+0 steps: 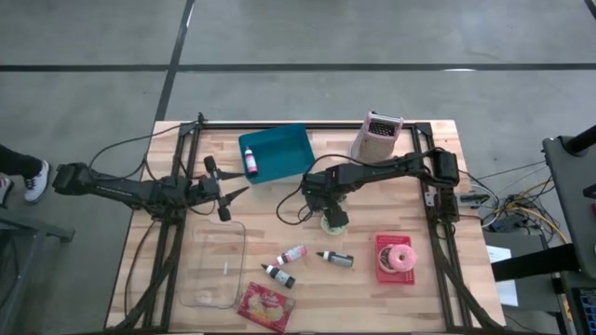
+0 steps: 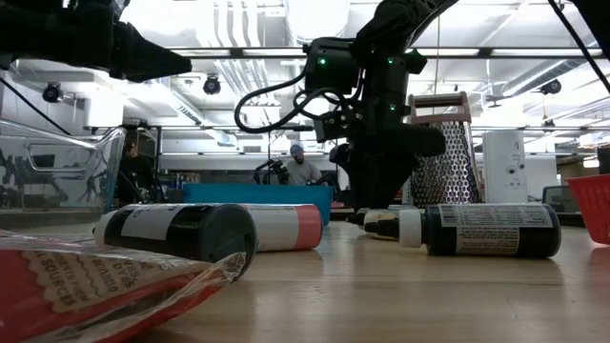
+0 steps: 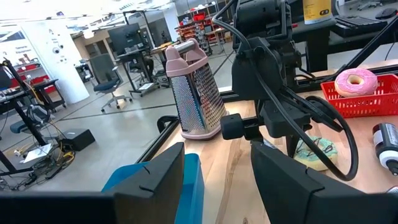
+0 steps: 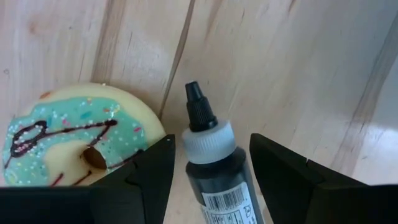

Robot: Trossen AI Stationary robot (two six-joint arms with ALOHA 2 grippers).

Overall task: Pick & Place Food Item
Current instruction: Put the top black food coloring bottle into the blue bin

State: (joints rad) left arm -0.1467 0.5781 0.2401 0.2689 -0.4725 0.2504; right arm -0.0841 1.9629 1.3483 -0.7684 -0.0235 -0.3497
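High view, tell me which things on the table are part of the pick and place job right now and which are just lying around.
In the job, likely:
right gripper, low at mid-table
dark bottle between its fingers
teal-iced donut beside the bottle

Lying about:
grater
teal bin
glass dish
pink donut
snack packet
loose bottles
left gripper, waiting, open

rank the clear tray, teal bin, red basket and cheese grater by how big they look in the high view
1. clear tray
2. teal bin
3. red basket and cheese grater: these two look alike, so no ranking between them.
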